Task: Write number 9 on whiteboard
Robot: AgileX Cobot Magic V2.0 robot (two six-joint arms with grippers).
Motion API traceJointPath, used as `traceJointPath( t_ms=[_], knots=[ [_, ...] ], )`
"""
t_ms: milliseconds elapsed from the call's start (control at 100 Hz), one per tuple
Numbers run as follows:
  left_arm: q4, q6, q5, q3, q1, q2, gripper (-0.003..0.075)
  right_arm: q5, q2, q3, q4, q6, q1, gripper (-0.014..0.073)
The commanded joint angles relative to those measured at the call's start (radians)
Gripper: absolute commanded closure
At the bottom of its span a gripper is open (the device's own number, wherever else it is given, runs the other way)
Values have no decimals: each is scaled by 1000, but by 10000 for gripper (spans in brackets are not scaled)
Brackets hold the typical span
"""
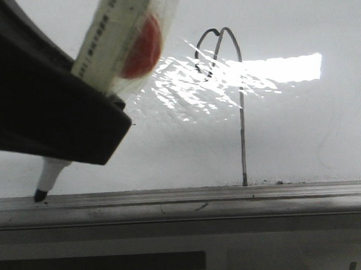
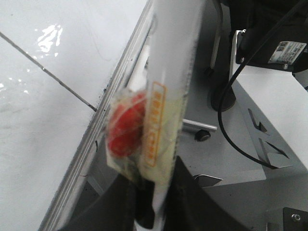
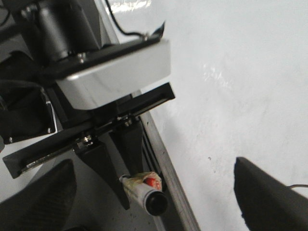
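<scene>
The number 9 [image 1: 241,107] looks finished on the whiteboard [image 1: 313,122]; the left gripper [image 1: 77,125] clamps the marker [image 1: 49,177] low by the rail [image 1: 232,196], and the right gripper [image 3: 154,202] hangs wide open, empty.

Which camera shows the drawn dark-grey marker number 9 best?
The front view: the dark-grey marker number 9 shows whole, loop and stem down to the rail. The left wrist view catches only its stem; the right wrist view shows none of it.

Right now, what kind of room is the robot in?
Probably a robot lab or test room. A big whiteboard with a metal tray rail fills the view, a drawn number 9 is on it, and loose black cables hang nearby.
</scene>
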Motion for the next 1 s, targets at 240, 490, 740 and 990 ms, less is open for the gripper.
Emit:
traceJointPath(
  t_ms=[240, 490, 740, 990],
  knots=[
    [-128, -18, -32, 56, 5, -26, 741, -56, -176, -41, -71, -14, -56, 659],
    [-192, -33, -139, 62, 5, -26, 741, -45, -207, -41, -101, -14, -66, 652],
    [-357, -96, -373, 62, 5, -16, 741, -32, -207, -41, -101, -14, -66, 652],
    [-487, -106, -617, 62, 5, 96, 741, -32, -207, -41, -93, 21, -66, 652]
  ],
)
